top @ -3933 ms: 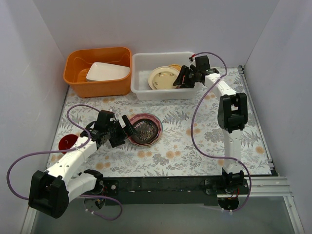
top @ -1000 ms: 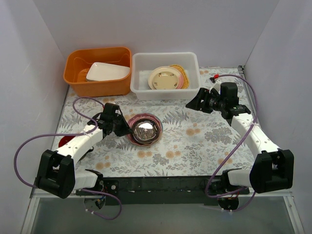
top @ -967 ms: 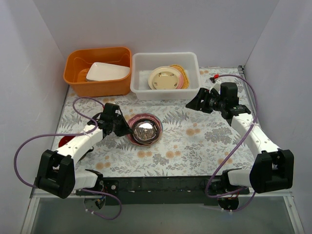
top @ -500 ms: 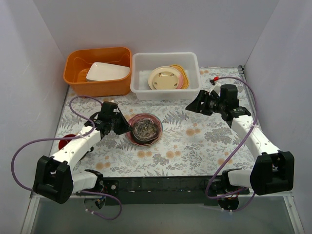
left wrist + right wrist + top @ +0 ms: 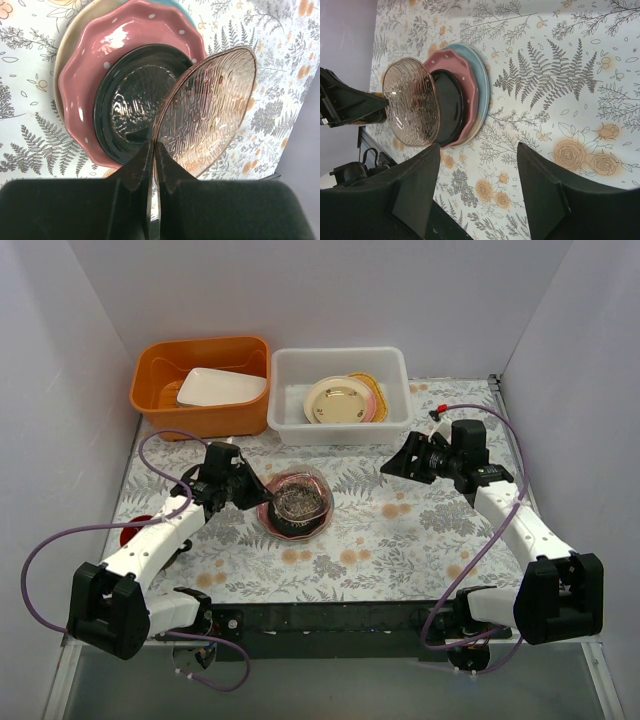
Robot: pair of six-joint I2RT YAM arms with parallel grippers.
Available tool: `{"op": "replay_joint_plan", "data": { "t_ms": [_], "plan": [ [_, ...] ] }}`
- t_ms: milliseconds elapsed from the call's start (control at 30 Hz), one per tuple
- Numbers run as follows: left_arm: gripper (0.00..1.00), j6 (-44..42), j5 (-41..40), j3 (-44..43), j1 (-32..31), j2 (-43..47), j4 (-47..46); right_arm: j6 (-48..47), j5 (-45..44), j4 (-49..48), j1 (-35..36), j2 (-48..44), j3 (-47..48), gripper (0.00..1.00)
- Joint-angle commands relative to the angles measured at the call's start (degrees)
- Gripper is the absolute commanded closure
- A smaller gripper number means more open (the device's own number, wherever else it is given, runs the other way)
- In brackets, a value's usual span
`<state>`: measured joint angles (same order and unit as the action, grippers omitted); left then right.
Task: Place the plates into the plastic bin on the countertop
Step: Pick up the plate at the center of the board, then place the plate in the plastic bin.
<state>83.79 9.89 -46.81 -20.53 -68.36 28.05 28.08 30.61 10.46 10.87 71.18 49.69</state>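
My left gripper (image 5: 154, 145) is shut on the rim of a clear, brownish ribbed glass plate (image 5: 210, 110), which is tilted up above the stack (image 5: 295, 502). Under it lie a small black plate (image 5: 125, 110), a pink dotted plate (image 5: 95, 65) and a cream-and-light-blue plate (image 5: 482, 65) on the countertop (image 5: 420, 530). The white plastic bin (image 5: 340, 353) stands at the back and holds a cream plate (image 5: 335, 400) with pink and orange plates beneath. My right gripper (image 5: 395, 462) hangs open and empty over the countertop, right of the stack and in front of the bin.
An orange tub (image 5: 160, 400) holding a white rectangular dish (image 5: 222, 387) stands left of the bin. A red cup (image 5: 133, 533) sits at the left edge behind my left arm. White walls close in the left, back and right sides.
The left gripper, open beside the stack earlier, has shut on the glass plate's rim and tipped it up. The right arm has drawn back from the bin to above the countertop.
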Motion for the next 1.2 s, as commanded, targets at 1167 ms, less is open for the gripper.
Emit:
{"op": "replay_joint_plan", "data": {
  "t_ms": [1167],
  "plan": [
    [1.0,-1.4,2.4,-22.6,-0.3,-13.3,-1.2,-1.6,1.6,-4.0,-0.2,-5.2,-11.0,0.12]
  ]
}}
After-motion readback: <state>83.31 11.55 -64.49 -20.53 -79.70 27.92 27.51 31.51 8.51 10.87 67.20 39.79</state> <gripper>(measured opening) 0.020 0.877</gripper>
